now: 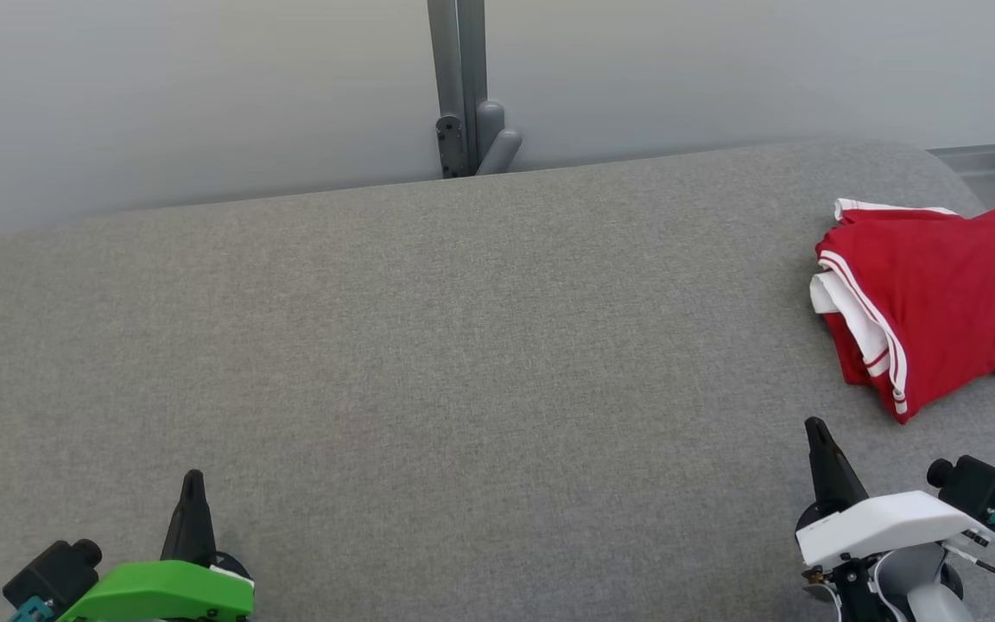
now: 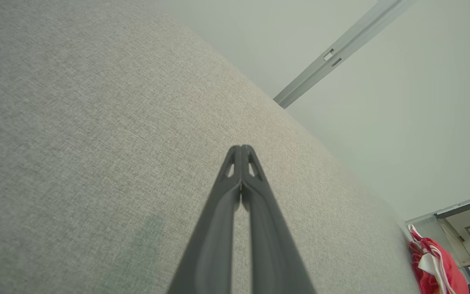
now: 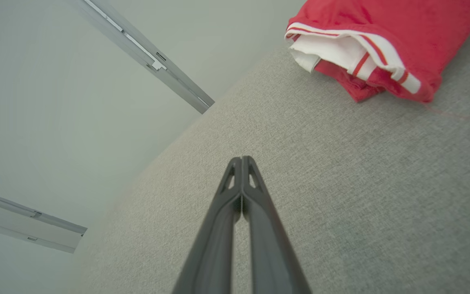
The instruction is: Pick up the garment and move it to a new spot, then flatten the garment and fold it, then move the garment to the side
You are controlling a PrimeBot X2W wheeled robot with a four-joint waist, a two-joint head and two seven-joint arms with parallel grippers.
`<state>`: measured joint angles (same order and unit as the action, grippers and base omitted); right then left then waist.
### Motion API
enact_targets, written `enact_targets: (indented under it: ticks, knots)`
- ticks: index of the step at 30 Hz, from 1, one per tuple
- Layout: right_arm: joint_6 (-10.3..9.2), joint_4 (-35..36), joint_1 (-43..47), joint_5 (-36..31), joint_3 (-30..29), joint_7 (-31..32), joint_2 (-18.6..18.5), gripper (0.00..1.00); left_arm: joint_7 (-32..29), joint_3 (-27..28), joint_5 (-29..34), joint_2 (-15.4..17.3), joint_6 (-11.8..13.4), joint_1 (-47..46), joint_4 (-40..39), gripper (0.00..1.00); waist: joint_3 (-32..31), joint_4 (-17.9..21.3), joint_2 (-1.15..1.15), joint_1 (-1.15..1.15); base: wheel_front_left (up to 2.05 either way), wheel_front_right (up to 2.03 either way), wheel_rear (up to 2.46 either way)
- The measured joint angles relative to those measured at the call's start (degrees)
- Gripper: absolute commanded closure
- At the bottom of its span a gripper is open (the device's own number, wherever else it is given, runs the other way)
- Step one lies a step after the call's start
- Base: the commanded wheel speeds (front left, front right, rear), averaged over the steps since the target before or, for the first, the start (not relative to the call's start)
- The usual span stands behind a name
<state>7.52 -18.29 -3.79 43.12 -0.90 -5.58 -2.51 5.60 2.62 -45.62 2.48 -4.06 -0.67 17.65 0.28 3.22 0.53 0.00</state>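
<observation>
- A red fabric garment with white striped trim (image 1: pixel 938 302) is seen bundled in rough layers on a grey fabric-covered desk (image 1: pixel 463 345). It lies well to the right of an upright grey metal post (image 1: pixel 460 86), close by the desk's rounded end.
- This placement is judged to fit the task's last step, since the layers look folded and the bundle is set aside from the stretch in front of the post.
- The left pincer (image 1: pixel 193 485) is held low, left of the post and far in front of it. It is clenched on nothing, its fingers pressed together.
- The right pincer (image 1: pixel 817 432) is held right of the post, just short of the garment yet apart from it, likewise clenched and empty.
- Both are judged to be parked clear so that the cloth is not disturbed.
- In the right wrist view the layered edge is shown close up, with white cloth tucked under striped hems, whereas most of the bundle's outline is given by the head view.
- In the left wrist view the garment is caught as a small red patch at the desk's far corner.
</observation>
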Motion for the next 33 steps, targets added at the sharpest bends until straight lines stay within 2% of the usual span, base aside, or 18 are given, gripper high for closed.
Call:
enact_targets:
  ticks: [33]
  knots:
    - [-0.02, 1.9, -1.1, 22.9, -2.4, 5.6, -0.1, 1.00, -5.6, 2.0, -21.8, 0.1, -1.5, -2.3, -1.8, 1.00, 0.0, -1.2, 0.00, 0.00, 0.00, 0.00, 0.00]
